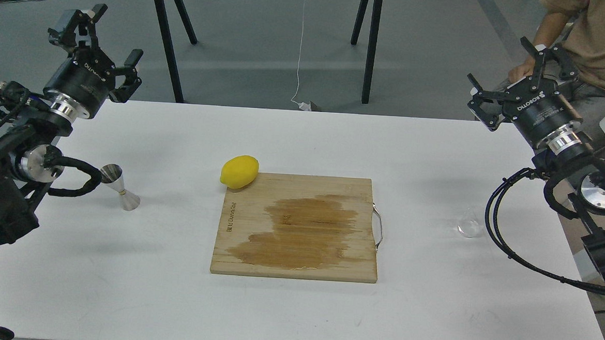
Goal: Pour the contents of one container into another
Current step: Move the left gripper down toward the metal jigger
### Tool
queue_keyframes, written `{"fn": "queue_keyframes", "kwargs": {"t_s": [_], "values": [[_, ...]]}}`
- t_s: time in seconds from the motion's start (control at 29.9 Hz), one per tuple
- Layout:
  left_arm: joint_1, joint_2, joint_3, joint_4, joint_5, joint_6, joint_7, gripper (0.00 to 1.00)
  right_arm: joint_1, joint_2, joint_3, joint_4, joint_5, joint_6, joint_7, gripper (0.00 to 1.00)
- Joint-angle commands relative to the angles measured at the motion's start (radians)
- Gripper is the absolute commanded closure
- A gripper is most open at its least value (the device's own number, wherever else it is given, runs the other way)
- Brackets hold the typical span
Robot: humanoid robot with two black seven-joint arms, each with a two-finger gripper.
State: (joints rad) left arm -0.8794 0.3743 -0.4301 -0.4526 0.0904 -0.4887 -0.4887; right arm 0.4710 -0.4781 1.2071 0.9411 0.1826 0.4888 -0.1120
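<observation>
On the white table [429,311] before you, a shiny steel hourglass jigger [120,187] stands upright at the left and a squat clear glass cup [470,224] at the right, well apart. Between them lies a wooden cutting board [256,261] with a dark wet stain, a metal handle and small printed lettering too fine to read; a smooth yellow lemon [239,172] sits at its far-left corner. Your left gripper [113,46] and right gripper [509,82], both marked ROBOTIQ, hover spread and empty.

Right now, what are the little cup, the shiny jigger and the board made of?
The cup looks like clear glass: the table shows through it. The jigger looks like polished steel, mirror-bright. The board looks like pale wood or bamboo, with grain lines and a dark wet-looking patch.
</observation>
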Motion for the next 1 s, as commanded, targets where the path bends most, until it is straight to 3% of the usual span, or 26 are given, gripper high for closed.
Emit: {"fn": "queue_keyframes", "kwargs": {"t_s": [0.0, 0.4, 0.5, 0.64, 0.8, 0.97], "values": [[-0.001, 0.0, -0.001, -0.009, 0.0, 0.0, 0.0, 0.0, -0.002, -0.002, 0.0, 0.001, 0.001, 0.0, 0.0, 0.0], [-0.006, 0.003, -0.05, 0.025, 0.038, 0.0, 0.0, 0.0, -0.003, -0.004, 0.02, 0.001, 0.001, 0.0, 0.0, 0.0], [-0.038, 0.032, -0.049, 0.025, 0.19, 0.0, 0.0, 0.0, -0.006, -0.004, 0.02, 0.001, 0.001, 0.0, 0.0, 0.0], [-0.087, 0.068, -0.049, 0.006, 0.651, 0.0, 0.0, 0.0, -0.008, -0.002, 0.019, -0.001, 0.001, 0.0, 0.0, 0.0], [-0.081, 0.084, -0.044, -0.115, 1.09, 0.456, 0.0, 0.0, -0.011, 0.003, 0.02, -0.001, 0.001, 0.0, 0.0, 0.0], [-0.001, 0.175, -0.022, -0.297, 1.268, 0.741, 0.0, 0.0, -0.022, 0.004, 0.02, -0.001, 0.001, 0.0, 0.0, 0.0]]}}
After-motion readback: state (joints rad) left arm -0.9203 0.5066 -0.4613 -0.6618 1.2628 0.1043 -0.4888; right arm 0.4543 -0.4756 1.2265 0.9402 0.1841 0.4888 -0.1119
